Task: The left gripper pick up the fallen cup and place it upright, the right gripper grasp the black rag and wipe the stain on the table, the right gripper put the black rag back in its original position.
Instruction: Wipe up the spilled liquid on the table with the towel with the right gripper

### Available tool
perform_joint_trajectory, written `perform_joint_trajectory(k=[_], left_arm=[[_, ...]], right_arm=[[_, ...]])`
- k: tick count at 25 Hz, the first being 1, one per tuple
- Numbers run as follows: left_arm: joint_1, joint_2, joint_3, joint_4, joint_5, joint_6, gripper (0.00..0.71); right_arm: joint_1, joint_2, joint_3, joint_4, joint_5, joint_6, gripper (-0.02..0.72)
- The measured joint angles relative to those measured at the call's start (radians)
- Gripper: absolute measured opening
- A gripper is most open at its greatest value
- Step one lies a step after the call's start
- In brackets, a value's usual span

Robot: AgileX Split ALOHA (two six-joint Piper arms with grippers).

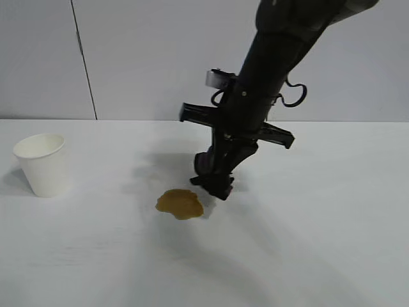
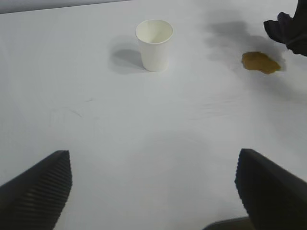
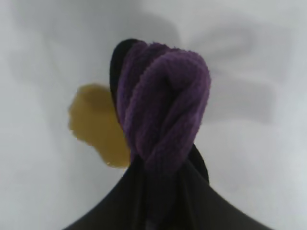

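Observation:
The white paper cup [image 1: 41, 164] stands upright at the table's left, rim up, also seen in the left wrist view [image 2: 154, 44]. The amber-brown stain [image 1: 180, 203] lies mid-table. My right gripper [image 1: 219, 174] reaches down from the upper right, shut on the black rag [image 1: 211, 167], right beside the stain's right edge. In the right wrist view the rag's purple part [image 3: 163, 110] bulges out past the fingers and covers part of the stain [image 3: 93, 122]. My left gripper [image 2: 153, 187] is open over bare table, well short of the cup, with nothing between its fingers.
The white table [image 1: 319, 243] runs back to a pale wall with a dark vertical seam [image 1: 83, 61]. The right arm's thick black body [image 1: 268, 57] slants over the table's middle. The left arm is outside the exterior view.

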Motion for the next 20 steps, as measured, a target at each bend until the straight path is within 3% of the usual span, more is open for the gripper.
perform_joint_trajectory(k=[8,20], left_arm=[[0.000,0.000,0.000,0.000,0.000,0.000,0.664],[0.000,0.000,0.000,0.000,0.000,0.000,0.664]], right_arm=[[0.081,0.000,0.000,0.041,-0.035,-0.008,0.094],[0.084,0.063,0.000,0.046,-0.083,0.001,0.094]])
